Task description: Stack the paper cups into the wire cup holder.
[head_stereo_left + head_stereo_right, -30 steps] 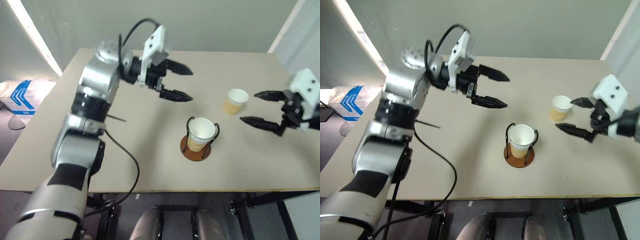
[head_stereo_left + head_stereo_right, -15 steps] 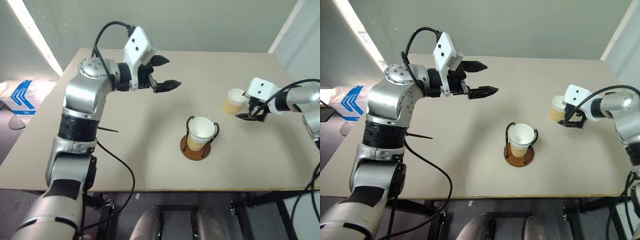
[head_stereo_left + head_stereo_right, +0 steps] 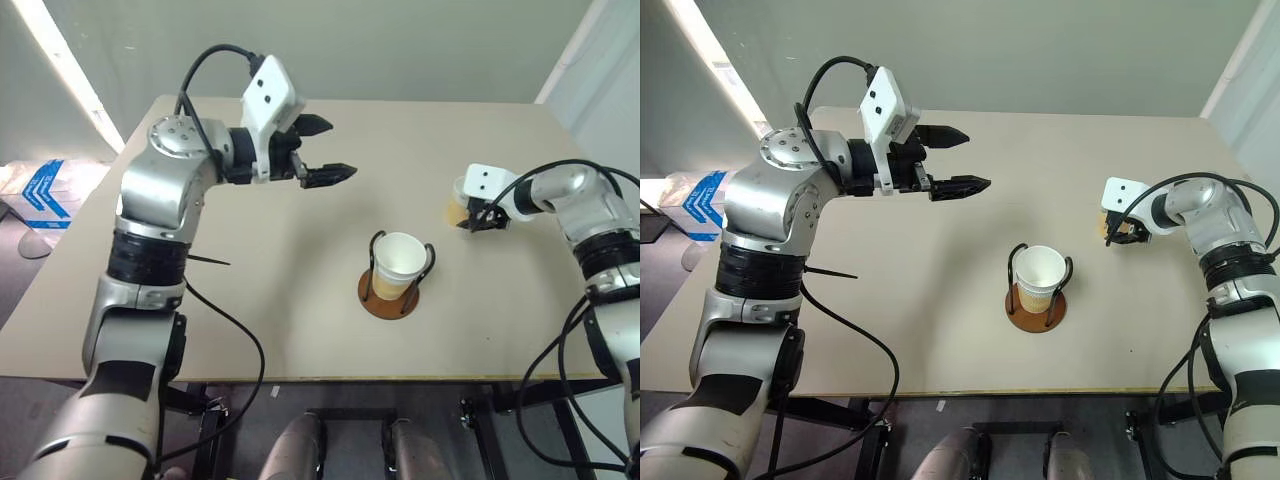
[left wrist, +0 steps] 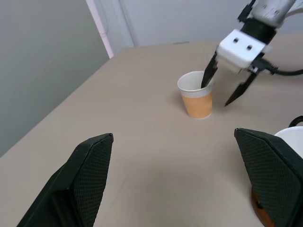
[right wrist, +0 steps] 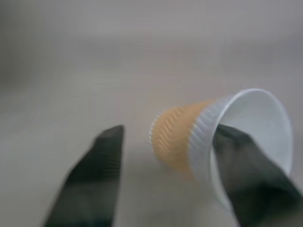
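Since the earlier frame your right gripper [image 4: 226, 81] has reached the loose cup [image 4: 196, 94] right of the holder [image 3: 389, 296], one finger inside its rim, not yet clenched; left gripper [image 3: 318, 150] still open; close, lift, stack next.

Small tapered paper cup [image 4: 197, 94]: white rim and interior, ribbed tan-orange lower wall. Wire cup holder [image 3: 390, 296]: reddish-brown round disc base, black upright loops. Bench [image 3: 300, 280]: plain beige. End effector fingers [image 4: 90, 175]: black, finely cross-hatched.

Two paper cups [image 4: 198, 95] [image 3: 399, 262], one wire cup holder [image 3: 389, 299], one table [image 3: 300, 300].
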Controlling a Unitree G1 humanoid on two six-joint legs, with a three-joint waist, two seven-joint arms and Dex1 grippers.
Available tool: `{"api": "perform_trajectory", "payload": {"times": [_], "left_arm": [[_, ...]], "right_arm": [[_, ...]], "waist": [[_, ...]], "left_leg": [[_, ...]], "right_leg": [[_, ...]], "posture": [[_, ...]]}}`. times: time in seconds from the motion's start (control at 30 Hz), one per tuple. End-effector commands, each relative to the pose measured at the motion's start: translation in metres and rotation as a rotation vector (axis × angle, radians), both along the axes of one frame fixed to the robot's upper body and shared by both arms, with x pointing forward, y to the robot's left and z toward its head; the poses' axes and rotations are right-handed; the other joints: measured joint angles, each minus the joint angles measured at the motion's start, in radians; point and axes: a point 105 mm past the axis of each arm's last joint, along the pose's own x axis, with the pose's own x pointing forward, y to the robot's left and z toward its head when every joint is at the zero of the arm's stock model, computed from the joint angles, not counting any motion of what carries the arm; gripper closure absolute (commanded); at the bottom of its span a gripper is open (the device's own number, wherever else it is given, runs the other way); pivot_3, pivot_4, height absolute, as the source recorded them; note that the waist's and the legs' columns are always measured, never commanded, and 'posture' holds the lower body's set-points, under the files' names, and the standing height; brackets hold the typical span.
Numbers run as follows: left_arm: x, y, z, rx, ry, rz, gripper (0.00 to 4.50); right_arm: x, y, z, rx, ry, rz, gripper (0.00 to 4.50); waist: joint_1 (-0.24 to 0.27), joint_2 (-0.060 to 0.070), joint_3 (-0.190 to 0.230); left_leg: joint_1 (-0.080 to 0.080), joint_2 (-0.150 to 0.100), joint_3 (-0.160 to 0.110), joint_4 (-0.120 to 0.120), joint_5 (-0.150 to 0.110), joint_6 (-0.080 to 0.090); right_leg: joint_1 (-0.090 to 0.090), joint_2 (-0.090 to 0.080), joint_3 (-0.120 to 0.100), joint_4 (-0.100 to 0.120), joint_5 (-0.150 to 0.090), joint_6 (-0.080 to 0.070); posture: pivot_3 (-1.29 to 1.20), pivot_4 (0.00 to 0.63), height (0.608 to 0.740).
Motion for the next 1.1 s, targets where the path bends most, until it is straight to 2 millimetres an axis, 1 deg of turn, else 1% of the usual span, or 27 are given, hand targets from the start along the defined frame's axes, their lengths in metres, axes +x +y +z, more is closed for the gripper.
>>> {"api": "perform_trajectory", "payload": {"times": [0.03,0.1,0.13,0.17,0.27,0.37,0.43,0.53,0.6,0.67,0.7,0.8,0.87,0.93,1.1], "left_arm": [[-0.007,0.009,0.008,0.002,-0.023,-0.016,0.0],[-0.005,0.013,0.006,0.003,-0.015,-0.007,0.0],[-0.005,0.014,0.005,0.005,-0.013,-0.01,0.0],[-0.007,0.015,0.005,0.005,-0.008,-0.019,0.0],[-0.012,0.02,0.004,-0.001,0.022,-0.069,0.0],[-0.017,0.03,0.004,-0.002,0.049,-0.117,0.0],[-0.021,0.037,0.006,-0.006,0.074,-0.166,0.0],[-0.027,0.045,0.011,-0.025,0.1,-0.22,0.0],[-0.028,0.049,0.016,-0.049,0.102,-0.239,0.0],[-0.03,0.049,0.016,-0.046,0.091,-0.264,0.0],[-0.033,0.048,0.014,-0.032,0.086,-0.287,0.0],[-0.039,0.044,0.007,0.0,0.074,-0.336,0.0],[-0.042,0.038,0.001,0.02,0.069,-0.378,0.0],[-0.042,0.034,-0.001,0.022,0.068,-0.395,0.0],[-0.04,0.028,-0.007,0.049,0.076,-0.411,0.0]], "right_arm": [[0.007,-0.001,0.011,-0.021,-0.053,-0.012,3.05],[0.009,-0.002,0.01,-0.02,-0.053,-0.019,3.87],[0.009,-0.002,0.01,-0.014,-0.052,-0.022,4.11],[0.01,-0.002,0.01,-0.009,-0.05,-0.023,4.48],[0.009,0.0,0.014,0.018,-0.05,-0.015,4.48],[0.004,0.002,0.032,0.063,-0.052,0.029,4.48],[-0.005,0.004,0.054,0.113,-0.059,0.07,4.48],[-0.027,0.009,0.083,0.154,-0.066,0.149,4.48],[-0.049,0.016,0.099,0.16,-0.057,0.209,4.48],[-0.077,0.03,0.11,0.158,-0.037,0.277,4.48],[-0.092,0.039,0.113,0.157,-0.021,0.316,4.48],[-0.123,0.058,0.116,0.155,0.014,0.384,4.48],[-0.145,0.08,0.117,0.132,0.03,0.459,4.48],[-0.154,0.089,0.114,0.116,0.038,0.485,4.48],[-0.159,0.097,0.112,0.071,0.032,0.514,4.48]], "waist": [[-0.001,0.0,0.0],[-0.001,0.0,0.0],[0.0,0.0,0.0],[0.0,0.0,0.0],[-0.001,0.0,0.0],[-0.001,0.0,0.0],[-0.001,0.001,0.001],[0.001,0.002,0.001],[0.003,0.002,0.001],[0.002,0.002,0.001],[0.001,0.002,0.001],[-0.005,0.001,0.001],[-0.009,0.001,0.001],[-0.011,0.001,0.001],[-0.011,0.0,0.002]], "left_leg": [[0.0,0.0,0.0,-0.001,0.0,-0.001],[0.0,0.001,-0.001,-0.002,0.001,-0.002],[0.0,0.001,-0.001,-0.002,0.001,-0.002],[0.0,0.001,-0.001,-0.002,0.001,-0.002],[-0.001,0.001,-0.001,-0.002,0.001,-0.002],[-0.001,0.001,-0.001,-0.003,0.001,-0.002],[-0.002,0.001,-0.002,-0.003,0.001,-0.003],[-0.004,0.0,-0.002,-0.005,0.001,-0.003],[-0.003,0.001,-0.002,-0.006,0.001,-0.004],[-0.003,0.001,-0.004,-0.007,0.001,-0.004],[-0.003,0.001,-0.004,-0.007,0.001,-0.004],[-0.003,0.001,-0.004,-0.008,0.001,-0.004],[-0.003,0.001,-0.004,-0.008,0.002,-0.005],[-0.001,0.001,-0.004,-0.008,0.002,-0.005],[-0.001,0.0,-0.004,-0.006,0.005,-0.003]], "right_leg": [[-0.001,0.0,0.0,0.0,0.0,0.0],[-0.001,0.0,-0.001,0.0,0.0,-0.001],[-0.001,0.0,-0.001,0.0,0.0,-0.002],[-0.001,0.0,-0.001,0.0,0.0,-0.002],[-0.001,0.0,-0.001,0.0,0.0,-0.003],[-0.002,0.0,-0.001,0.0,0.0,-0.004],[-0.002,0.0,-0.002,0.001,-0.002,-0.008],[-0.004,0.0,-0.002,0.0,-0.004,-0.012],[-0.003,0.0,-0.004,0.0,-0.005,-0.012],[-0.002,0.001,-0.006,0.0,-0.006,-0.014],[-0.002,0.001,-0.006,-0.001,-0.006,-0.014],[-0.002,0.001,-0.006,-0.001,-0.007,-0.013],[-0.002,0.001,-0.005,-0.001,-0.008,-0.012],[-0.002,0.001,-0.005,0.0,-0.012,-0.016],[-0.001,0.0,-0.004,0.002,-0.012,-0.016]], "posture": [[0.0,0.15,0.74],[0.0,0.15,0.74],[0.0,0.15,0.74],[0.0,0.15,0.74],[0.0,0.15,0.74],[0.0,0.15,0.74],[0.0,0.15,0.74],[0.0,0.15,0.74],[0.0,0.15,0.74],[0.0,0.15,0.74],[0.0,0.15,0.74],[0.0,0.15,0.74],[0.0,0.15,0.74],[0.0,0.15,0.74],[0.0,0.15,0.74]]}}
